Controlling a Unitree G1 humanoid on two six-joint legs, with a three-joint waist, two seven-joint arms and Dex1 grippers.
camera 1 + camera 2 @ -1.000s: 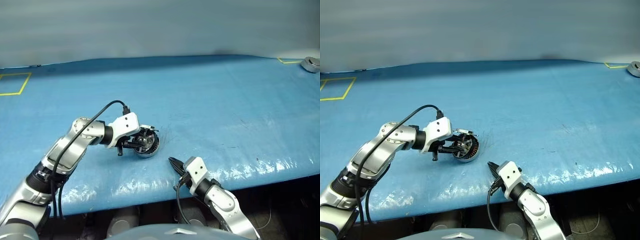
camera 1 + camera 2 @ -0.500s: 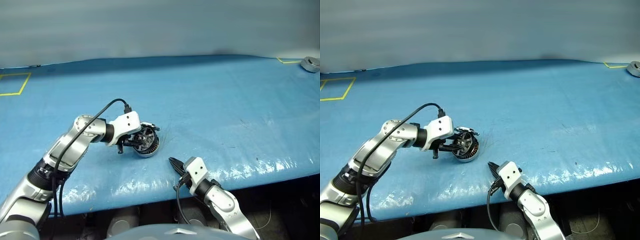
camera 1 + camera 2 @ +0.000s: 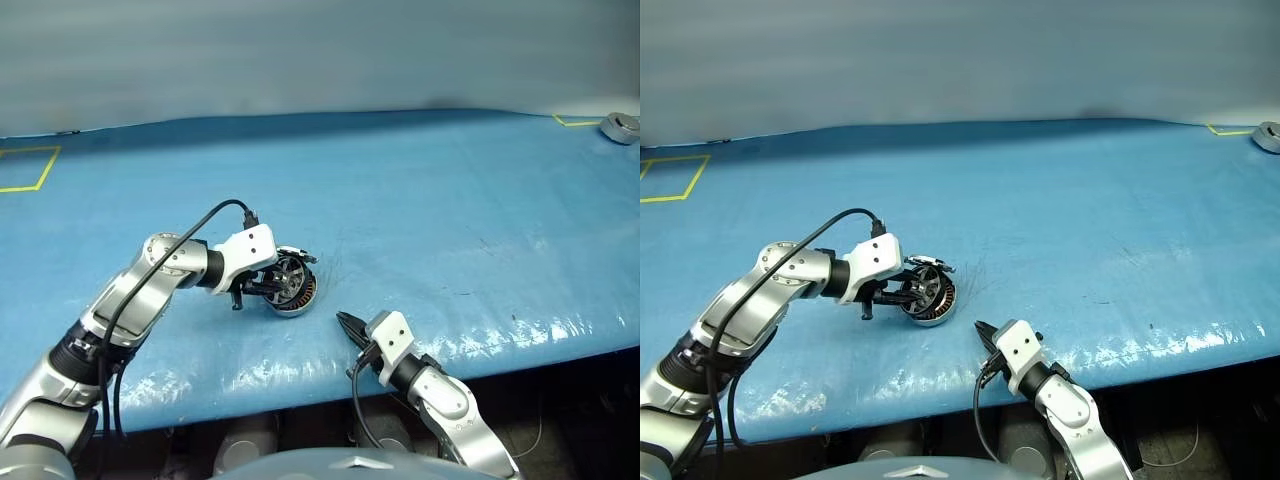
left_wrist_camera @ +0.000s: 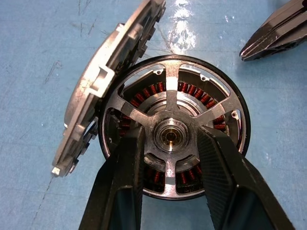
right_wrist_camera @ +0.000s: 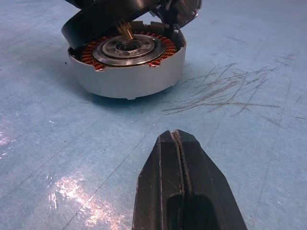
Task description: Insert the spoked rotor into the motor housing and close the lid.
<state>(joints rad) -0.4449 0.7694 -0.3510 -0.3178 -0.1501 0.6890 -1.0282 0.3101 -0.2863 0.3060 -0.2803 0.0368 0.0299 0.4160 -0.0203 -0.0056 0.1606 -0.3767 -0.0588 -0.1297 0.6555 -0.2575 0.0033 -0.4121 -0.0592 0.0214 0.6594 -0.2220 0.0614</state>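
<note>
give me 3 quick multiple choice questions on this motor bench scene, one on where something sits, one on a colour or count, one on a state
1. Where is the motor housing on the blue table?
A. on the near part, by the left tool
B. at the far right corner
C. inside the yellow square

2. How many spokes does the spoked rotor show in the left wrist view?
A. two
B. four
C. eight

3. What state is the right tool in?
A. wide open
B. shut on the lid
C. shut, holding nothing

Answers:
1 A: the housing sits near the front edge, at the left tool.
2 B: four arms cross from the hub to the rim.
3 C: its two fingers meet with nothing between them, short of the housing.
</note>
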